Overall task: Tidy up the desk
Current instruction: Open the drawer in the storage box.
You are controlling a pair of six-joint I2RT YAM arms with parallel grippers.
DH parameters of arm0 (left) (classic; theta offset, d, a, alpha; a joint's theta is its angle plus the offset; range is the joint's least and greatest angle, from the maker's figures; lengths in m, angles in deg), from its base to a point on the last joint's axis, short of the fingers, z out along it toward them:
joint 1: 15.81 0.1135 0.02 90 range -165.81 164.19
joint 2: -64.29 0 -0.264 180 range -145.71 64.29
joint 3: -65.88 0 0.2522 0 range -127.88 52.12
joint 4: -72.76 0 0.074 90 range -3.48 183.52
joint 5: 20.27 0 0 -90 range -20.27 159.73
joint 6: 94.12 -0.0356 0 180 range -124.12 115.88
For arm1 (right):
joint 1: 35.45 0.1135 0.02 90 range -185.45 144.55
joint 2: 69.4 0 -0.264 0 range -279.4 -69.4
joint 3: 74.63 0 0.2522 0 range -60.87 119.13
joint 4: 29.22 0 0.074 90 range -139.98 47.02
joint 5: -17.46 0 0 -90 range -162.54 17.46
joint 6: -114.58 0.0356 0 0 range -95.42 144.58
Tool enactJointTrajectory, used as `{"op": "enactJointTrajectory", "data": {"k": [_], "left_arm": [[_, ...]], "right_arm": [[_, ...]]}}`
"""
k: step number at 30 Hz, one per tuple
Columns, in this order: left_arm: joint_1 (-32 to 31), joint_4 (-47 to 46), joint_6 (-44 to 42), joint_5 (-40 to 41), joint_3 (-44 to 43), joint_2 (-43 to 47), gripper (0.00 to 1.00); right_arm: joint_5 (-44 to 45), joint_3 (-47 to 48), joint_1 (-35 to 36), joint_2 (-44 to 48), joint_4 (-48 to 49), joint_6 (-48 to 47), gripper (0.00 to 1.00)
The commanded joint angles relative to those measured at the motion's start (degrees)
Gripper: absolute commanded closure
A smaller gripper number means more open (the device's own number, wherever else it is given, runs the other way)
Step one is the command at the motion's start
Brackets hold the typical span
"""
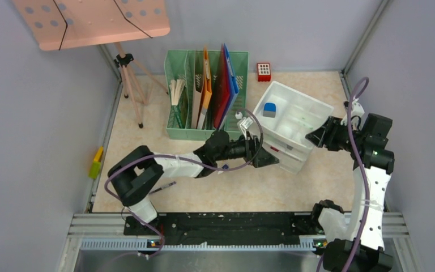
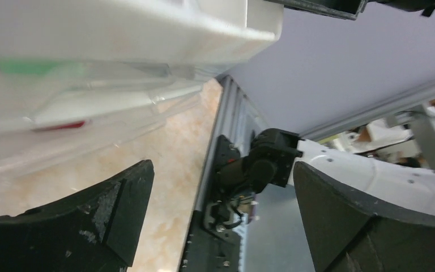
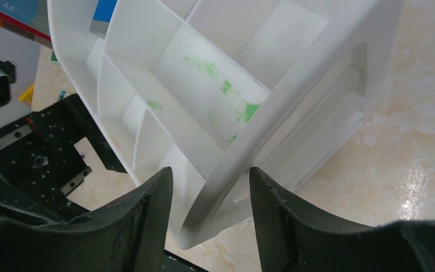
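On the beige marbled desk (image 1: 232, 190) stands a white drawer organizer (image 1: 294, 116) with an open compartment tray on top, and a blue item (image 1: 269, 109) lies in its back compartment. My right gripper (image 1: 312, 137) sits at the organizer's right corner. In the right wrist view the gripper (image 3: 210, 173) is half open across the corner rim of the organizer (image 3: 215, 85). My left gripper (image 1: 269, 158) is at the drawer front, high on the left side. Its jaws (image 2: 222, 170) stand wide open and empty, just in front of the clear drawers (image 2: 90, 107).
A green file rack (image 1: 207, 96) with folders stands behind the left arm. A red block (image 1: 264, 71) is by the back wall. A pink music stand (image 1: 90, 20) on a tripod fills the back left. A yellow-green item (image 1: 96, 162) lies at the left edge, and a pen (image 1: 164, 187) lies near the left arm.
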Motion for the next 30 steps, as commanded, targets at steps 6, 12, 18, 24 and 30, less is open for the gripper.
{"op": "enactJointTrajectory", "data": {"k": [6, 12, 18, 24, 30], "left_arm": [[1.72, 56.30, -51.43, 1.33, -18.80, 9.52, 0.01], [1.72, 66.91, -69.64, 4.29, -25.14, 8.33, 0.01], [1.64, 69.86, -86.78, 2.52, -26.19, 7.93, 0.04], [1.64, 73.30, -99.44, 2.12, -27.66, 7.32, 0.05], [1.64, 76.08, -106.06, 2.45, -29.95, 5.20, 0.06]], "right_arm": [[1.73, 5.61, 0.33, -1.94, 0.05, -3.18, 0.48], [1.74, 6.05, 0.20, -3.82, -0.55, -5.85, 0.48], [1.39, 6.28, 0.32, -4.32, -1.07, -6.76, 0.48], [0.77, 6.16, 0.33, -4.61, -0.98, -6.96, 0.48], [0.65, 6.10, 0.34, -5.24, -0.98, -7.05, 0.48]]}}
